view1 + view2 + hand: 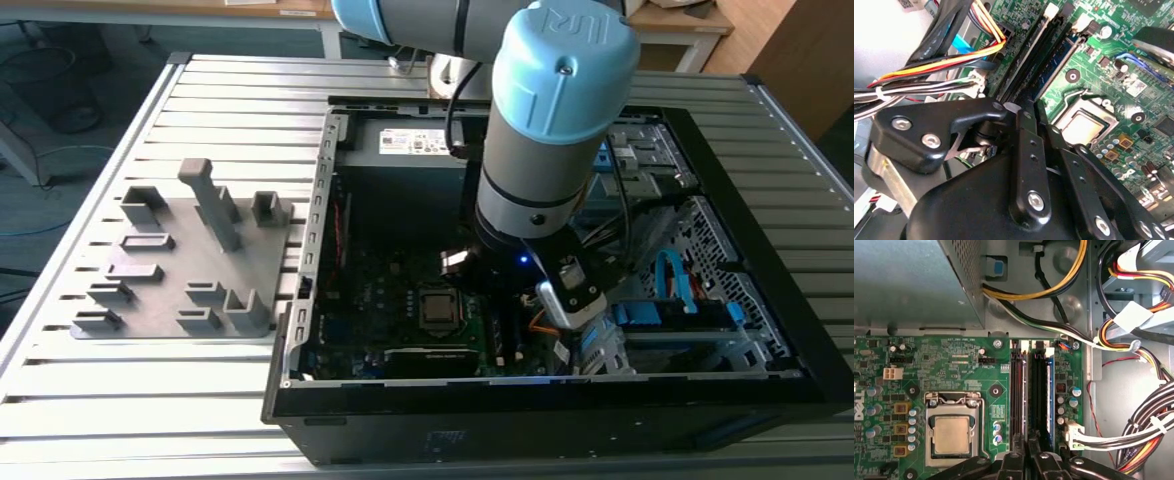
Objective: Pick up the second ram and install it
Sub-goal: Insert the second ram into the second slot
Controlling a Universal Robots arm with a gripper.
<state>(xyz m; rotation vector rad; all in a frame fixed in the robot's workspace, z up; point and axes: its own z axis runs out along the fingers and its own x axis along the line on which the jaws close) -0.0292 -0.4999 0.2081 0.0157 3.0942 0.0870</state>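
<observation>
My gripper [507,300] reaches down into the open computer case [300,300], just to the exterior view's right of the CPU socket [437,308]. In the first wrist view its fingers [1016,462] stand close together over the black memory slots [1019,390]. Between them runs a thin dark strip, the second ram [1027,400], seen edge-on and lined up along the slots. Whether it is seated I cannot tell. A dark stick [1041,395] sits in the neighbouring slot beside the blue slot [1050,400]. In the second wrist view the gripper [1021,107] ends at the slots [1029,55].
A grey fixture [187,260] with upright blocks lies on the slatted table at the exterior view's left. Bundled cables [1149,430] crowd the side of the slots away from the CPU socket [951,435]. The metal power supply box [909,285] stands beyond the motherboard [954,360].
</observation>
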